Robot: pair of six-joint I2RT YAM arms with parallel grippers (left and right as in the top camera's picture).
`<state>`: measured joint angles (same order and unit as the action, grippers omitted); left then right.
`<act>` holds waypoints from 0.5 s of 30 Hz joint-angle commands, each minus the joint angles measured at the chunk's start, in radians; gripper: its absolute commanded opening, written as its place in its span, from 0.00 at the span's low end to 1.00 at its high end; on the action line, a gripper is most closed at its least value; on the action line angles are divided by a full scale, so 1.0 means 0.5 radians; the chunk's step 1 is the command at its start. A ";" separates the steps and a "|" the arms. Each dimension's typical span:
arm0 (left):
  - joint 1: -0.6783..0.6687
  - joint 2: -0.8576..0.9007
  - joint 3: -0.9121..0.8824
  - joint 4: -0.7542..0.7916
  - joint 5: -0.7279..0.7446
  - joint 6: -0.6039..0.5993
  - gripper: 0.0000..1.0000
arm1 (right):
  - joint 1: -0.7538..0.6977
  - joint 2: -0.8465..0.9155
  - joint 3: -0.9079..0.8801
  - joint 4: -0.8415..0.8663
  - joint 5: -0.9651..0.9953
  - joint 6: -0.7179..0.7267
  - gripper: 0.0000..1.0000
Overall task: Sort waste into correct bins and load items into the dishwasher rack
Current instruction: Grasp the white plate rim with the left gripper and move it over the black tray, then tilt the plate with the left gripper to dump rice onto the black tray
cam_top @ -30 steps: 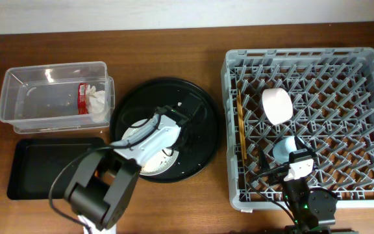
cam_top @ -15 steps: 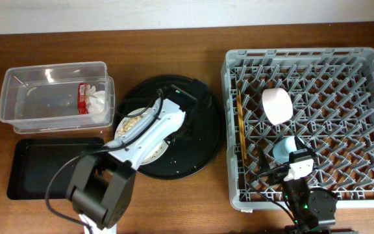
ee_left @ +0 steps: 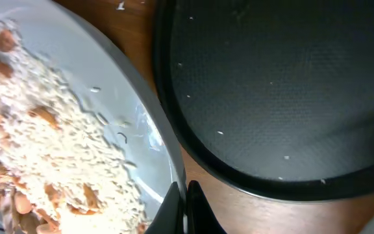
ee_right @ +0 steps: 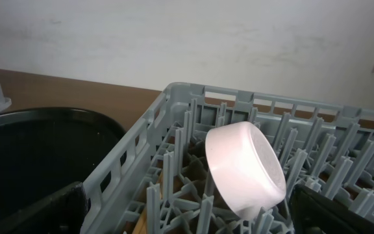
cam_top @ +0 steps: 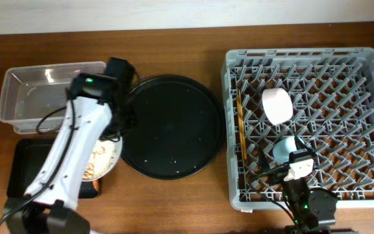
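My left gripper is shut on the rim of the pale plate; the wrist view shows the jaws pinching that rim. The plate carries beige food scraps and sits above the right end of the shallow black rectangular tray. An orange bit shows at the plate's lower edge. My arm hides the wrapper and tissue in the clear tub. The dishwasher rack holds the white bowl, also in the right wrist view, the blue cup and the chopsticks. My right gripper is open and empty at the rack's front.
The large round black tray lies between the bins and the rack, with only crumbs on it; its rim is right beside the plate. A wall runs behind the table.
My left arm has carried the plate with the scraps leftwards off the round black tray to above the black rectangular tray. The right arm has not moved.
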<state>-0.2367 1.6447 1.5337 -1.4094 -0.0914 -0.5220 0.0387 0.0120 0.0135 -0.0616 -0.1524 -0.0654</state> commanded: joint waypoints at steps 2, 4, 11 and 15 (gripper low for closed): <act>0.295 -0.196 -0.074 0.090 0.413 0.311 0.00 | -0.013 -0.013 -0.016 -0.002 -0.019 -0.011 0.98; 0.474 -0.311 -0.214 0.150 0.497 0.378 0.00 | -0.013 -0.013 -0.016 -0.002 -0.019 -0.011 0.98; 0.862 -0.613 -0.721 0.569 1.070 0.729 0.00 | -0.013 -0.013 -0.016 -0.002 -0.019 -0.011 0.98; 1.106 -0.864 -0.869 0.672 1.348 0.837 0.00 | -0.013 -0.013 -0.016 -0.001 -0.019 -0.011 0.98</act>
<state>0.2443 1.3140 1.1069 -1.0855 0.4446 -0.1810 0.0387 0.0120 0.0135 -0.0616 -0.1524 -0.0647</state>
